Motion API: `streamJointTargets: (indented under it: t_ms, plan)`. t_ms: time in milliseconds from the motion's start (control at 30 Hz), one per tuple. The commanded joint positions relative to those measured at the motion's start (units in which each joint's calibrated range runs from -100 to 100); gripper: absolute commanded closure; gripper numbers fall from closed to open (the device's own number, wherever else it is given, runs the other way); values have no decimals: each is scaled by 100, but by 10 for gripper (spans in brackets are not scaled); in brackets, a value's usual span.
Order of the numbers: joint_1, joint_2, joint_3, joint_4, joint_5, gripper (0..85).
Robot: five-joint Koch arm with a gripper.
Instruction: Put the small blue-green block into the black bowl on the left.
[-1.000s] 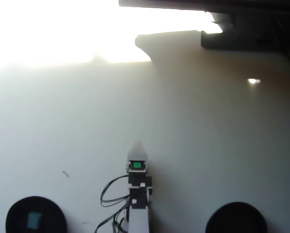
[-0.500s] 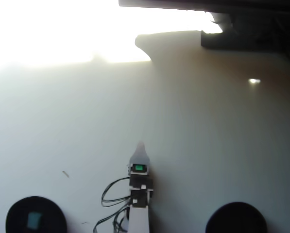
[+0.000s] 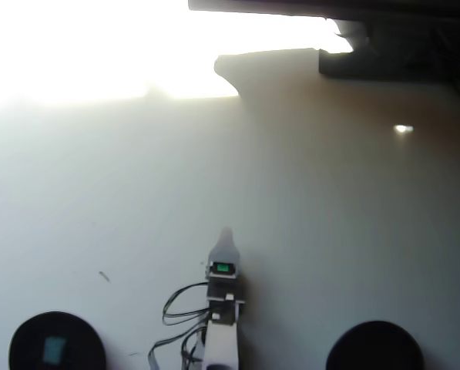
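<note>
Small blue-green block [image 3: 54,350]: lying inside the black bowl [image 3: 29,330], lower left of the overhead view. Gripper [image 3: 226,231]: over bare table [image 3: 330,231], centre-bottom, only one tip visible; open or closed cannot be told.

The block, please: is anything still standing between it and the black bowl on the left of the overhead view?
No. The block already lies inside the left bowl. The gripper is apart from it, over bare table near the centre.
</note>
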Motion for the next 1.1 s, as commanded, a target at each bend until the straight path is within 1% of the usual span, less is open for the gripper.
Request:
streamJointTargets:
  t_ms: [0,100,133,333,400,433,533,633,667,1067]
  plan:
    - [-15,805,28,739,-10,364]
    - [-24,1726,38,1510,-34,365]
    - [-15,1758,28,1615,-39,369]
    - [-5,1758,38,1607,-98,376]
    - [-20,1758,28,1582,-230,375]
    - [15,1758,28,1582,-274,373]
    - [205,1758,19,1566,-274,373]
    - [215,1758,38,1566,-308,376]
    - [225,1758,28,1558,-361,375]
    - [234,1758,19,1566,-347,373]
